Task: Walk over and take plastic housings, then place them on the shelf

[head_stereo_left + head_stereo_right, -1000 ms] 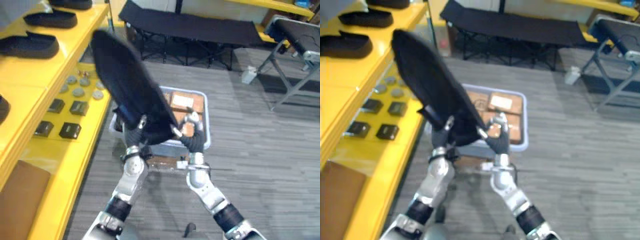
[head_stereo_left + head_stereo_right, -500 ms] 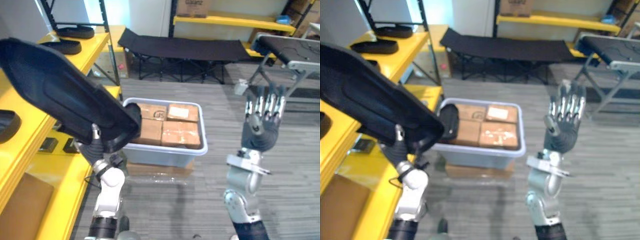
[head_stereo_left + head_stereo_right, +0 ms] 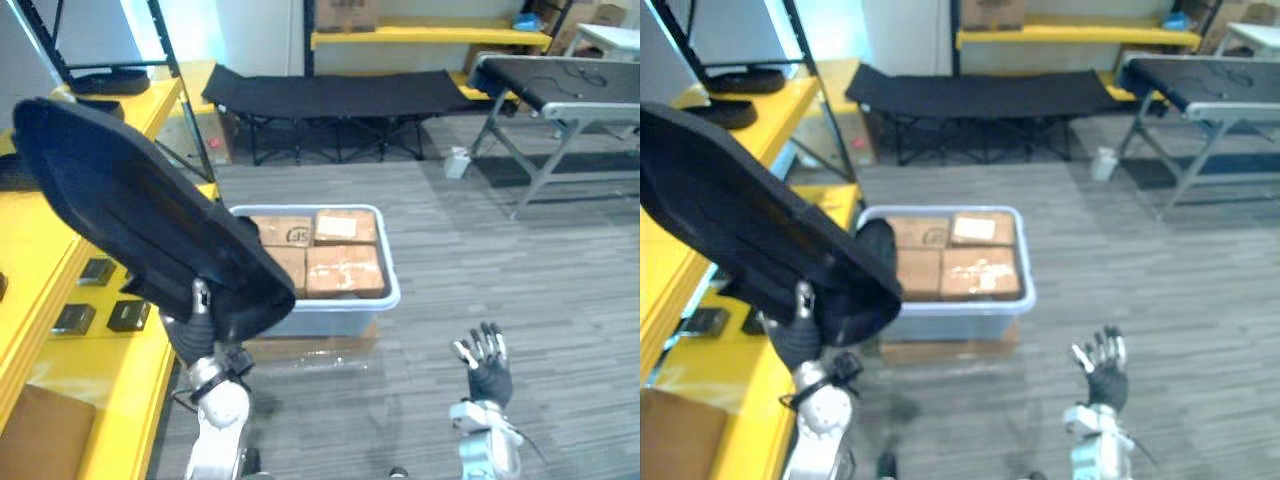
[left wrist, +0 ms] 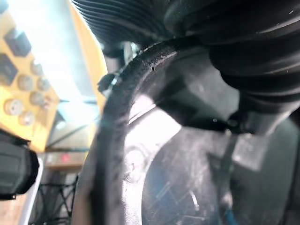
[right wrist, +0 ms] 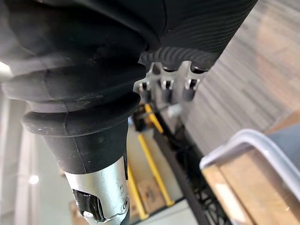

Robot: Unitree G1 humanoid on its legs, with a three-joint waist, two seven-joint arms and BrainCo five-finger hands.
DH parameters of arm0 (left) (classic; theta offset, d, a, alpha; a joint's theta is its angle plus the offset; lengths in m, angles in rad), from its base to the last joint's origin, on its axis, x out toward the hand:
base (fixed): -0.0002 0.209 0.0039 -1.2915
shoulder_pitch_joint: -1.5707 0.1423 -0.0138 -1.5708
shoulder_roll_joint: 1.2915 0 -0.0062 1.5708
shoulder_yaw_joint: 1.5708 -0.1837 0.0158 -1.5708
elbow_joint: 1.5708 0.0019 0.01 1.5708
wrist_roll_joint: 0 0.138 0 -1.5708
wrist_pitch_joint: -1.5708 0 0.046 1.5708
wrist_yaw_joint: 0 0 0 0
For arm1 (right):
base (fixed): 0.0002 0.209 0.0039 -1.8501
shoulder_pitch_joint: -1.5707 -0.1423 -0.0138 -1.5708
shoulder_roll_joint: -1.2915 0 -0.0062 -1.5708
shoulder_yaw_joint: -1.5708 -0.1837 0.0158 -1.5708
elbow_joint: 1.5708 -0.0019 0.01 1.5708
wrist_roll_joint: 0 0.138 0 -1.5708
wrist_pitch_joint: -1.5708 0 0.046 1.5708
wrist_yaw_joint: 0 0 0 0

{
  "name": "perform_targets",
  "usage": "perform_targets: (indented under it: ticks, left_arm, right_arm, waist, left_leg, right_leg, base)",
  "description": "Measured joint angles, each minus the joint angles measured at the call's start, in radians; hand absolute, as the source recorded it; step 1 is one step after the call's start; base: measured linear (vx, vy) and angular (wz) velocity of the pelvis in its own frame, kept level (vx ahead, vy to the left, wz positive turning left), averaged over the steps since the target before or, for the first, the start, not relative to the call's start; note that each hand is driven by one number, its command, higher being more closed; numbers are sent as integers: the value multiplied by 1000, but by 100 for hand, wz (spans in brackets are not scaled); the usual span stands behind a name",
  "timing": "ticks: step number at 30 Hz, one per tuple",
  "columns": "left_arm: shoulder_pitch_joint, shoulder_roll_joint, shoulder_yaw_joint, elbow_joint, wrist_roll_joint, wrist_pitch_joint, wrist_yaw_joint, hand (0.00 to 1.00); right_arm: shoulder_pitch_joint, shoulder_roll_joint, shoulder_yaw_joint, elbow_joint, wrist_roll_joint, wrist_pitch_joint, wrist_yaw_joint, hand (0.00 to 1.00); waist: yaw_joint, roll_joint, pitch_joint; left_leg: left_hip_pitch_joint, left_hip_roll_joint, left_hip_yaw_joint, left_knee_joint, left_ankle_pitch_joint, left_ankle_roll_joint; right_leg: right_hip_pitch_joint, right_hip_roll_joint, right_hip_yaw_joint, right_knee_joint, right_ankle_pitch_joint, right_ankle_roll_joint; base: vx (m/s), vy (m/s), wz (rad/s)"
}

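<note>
Yellow shelf (image 3: 100, 380): sm. black blocks (image 3: 128, 315) on lower tier; grey floor (image 3: 520, 260): bin (image 3: 340, 312) w/ cardboard boxes (image 3: 343, 270)

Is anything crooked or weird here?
Yes. The big black housing is tilted, high end over the yellow shelf, low end by the grey bin. Only the left hand grips it, at its low end, so it might wobble. The right hand hangs open, low down.

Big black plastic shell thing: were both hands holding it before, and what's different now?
Yes. A second ago both hands held the big black plastic housing. The right hand let go, rose open, then dropped low. The left hand alone keeps gripping it, raised beside the yellow shelf. The grey bin of brown cardboard boxes stayed put.
</note>
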Motion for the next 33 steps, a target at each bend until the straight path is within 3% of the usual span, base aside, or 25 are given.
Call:
perform_targets:
  ticks: [2,5,9,10,12,13,14,17,21,24,29,30,31,32,33]
  left_arm:
    - [7,8,24,-56,12,6,23,100]
    - [18,13,120,-196,27,37,57,100]
    - [94,4,322,-326,60,82,110,100]
    - [108,1,348,-335,60,83,114,100]
    - [161,-33,439,-370,59,83,123,100]
    - [172,-41,458,-376,58,81,124,100]
    - [197,-63,515,-389,57,75,125,100]
    - [220,-82,567,-394,41,37,100,100]
    - [237,-110,606,-402,-6,-3,50,100]
    - [244,-123,616,-403,-37,-11,28,100]
    - [247,-122,617,-402,-45,-10,3,100]
    - [239,-116,595,-402,-69,-10,-7,100]
    - [220,-106,563,-399,-81,-10,-27,100]
    - [198,-97,533,-397,-82,-10,-53,100]
    - [190,-95,522,-397,-91,-10,-71,100]
  right_arm:
    - [-27,0,36,0,-1,1,17,0]
    - [-112,-13,162,1,-11,14,32,0]
    - [-256,-14,355,37,-83,27,45,0]
    - [-270,-12,375,40,-98,29,47,0]
    - [-326,-9,433,51,-127,39,56,0]
    - [-340,-6,441,57,-129,40,56,0]
    - [-377,4,448,78,-134,48,57,0]
    - [-402,5,465,79,-136,64,53,0]
    - [-410,9,486,79,-156,100,18,0]
    - [-409,7,486,79,-164,132,-12,0]
    - [-405,-22,479,77,-162,174,12,0]
    - [-388,-29,467,64,-162,179,22,0]
    - [-356,-39,441,41,-163,185,33,0]
    - [-328,-53,418,21,-165,192,33,0]
    - [-321,-60,412,21,-171,192,31,0]
  waist:
    - [7,0,0]
    - [50,3,0]
    - [159,-1,-4]
    - [173,-4,-6]
    - [240,-13,-9]
    - [253,-15,-8]
    - [285,-18,-7]
    - [311,-23,-6]
    - [332,-24,-2]
    - [331,-27,0]
    - [310,-35,14]
    - [303,-38,23]
    - [282,-44,27]
    - [268,-51,36]
    - [268,-42,48]
  left_leg:
    - [-8,-4,-34,0,-1,-2]
    - [-44,-11,-114,0,11,-1]
    - [-78,-44,-237,1,26,-1]
    - [-83,-50,-252,2,27,-1]
    - [-100,-74,-317,5,31,1]
    - [-103,-80,-330,5,33,0]
    - [-106,-96,-371,6,36,1]
    - [-106,-113,-415,5,37,0]
    - [-106,-107,-433,5,39,-4]
    - [-106,-95,-427,5,39,-4]
    - [-104,-83,-399,6,41,3]
    - [-111,-88,-384,6,45,22]
    - [-135,-87,-301,6,70,71]
    - [-150,-88,-241,6,94,90]
    - [-152,-91,-235,6,105,80]
  right_leg:
    - [18,0,-35,-1,-4,0]
    - [48,4,-119,-5,-15,2]
    - [117,5,-248,-12,-32,4]
    - [127,5,-269,-15,-35,4]
    - [163,5,-343,-16,-45,11]
    - [171,5,-357,-16,-48,14]
    - [198,6,-403,-16,-53,15]
    - [229,6,-451,-9,-74,12]
    - [234,13,-460,13,-103,15]
    - [221,14,-451,23,-114,15]
    - [203,14,-430,38,-116,11]
    - [211,13,-448,40,-115,12]
    - [225,12,-492,37,-113,16]
    - [249,12,-546,40,-106,29]
    - [258,10,-564,40,-106,30]
  base:
    - [-34,-12,43]
    - [-30,-28,75]
    - [43,-37,84]
    - [88,-42,87]
    - [87,-42,87]
    - [58,-28,88]
    - [33,-15,63]
    - [2,-9,54]
    - [-48,-5,16]
    - [-59,4,-7]
    - [-38,16,-13]
    - [-40,32,56]
    - [-41,58,112]
    - [-24,63,121]
    - [-13,84,85]
